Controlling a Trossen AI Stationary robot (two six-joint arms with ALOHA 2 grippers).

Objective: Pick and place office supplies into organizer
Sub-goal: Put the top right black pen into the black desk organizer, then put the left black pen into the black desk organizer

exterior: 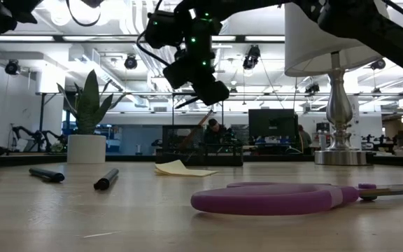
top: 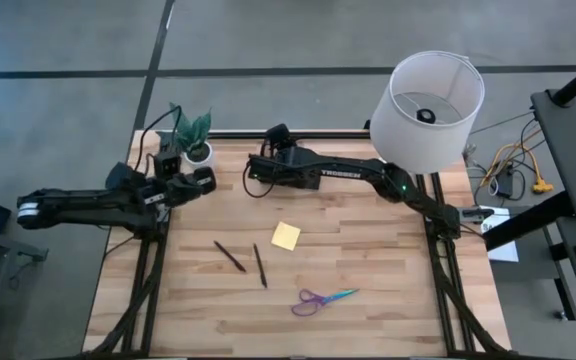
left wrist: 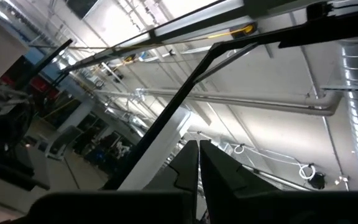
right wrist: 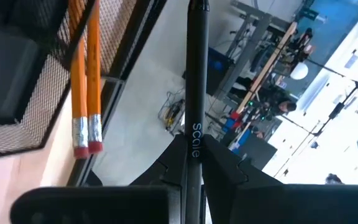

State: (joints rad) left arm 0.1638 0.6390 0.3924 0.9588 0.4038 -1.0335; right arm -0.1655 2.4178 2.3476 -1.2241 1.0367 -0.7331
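Right hand [right wrist: 191, 163] over the organizer [top: 260, 176]
It grips a dark pen [right wrist: 195, 74]; left hand [left wrist: 199, 171], clenched empty, waits at the worktop's [top: 368, 300] edge.

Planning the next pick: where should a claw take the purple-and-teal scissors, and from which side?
Grip the purple-and-teal scissors from straight above, across the narrow neck where the purple loops meet the blades. They lie flat on the wooden table, so the loops are too wide and low to pinch.

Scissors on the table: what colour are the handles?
Purple handles on the scissors, seen best in the low view.
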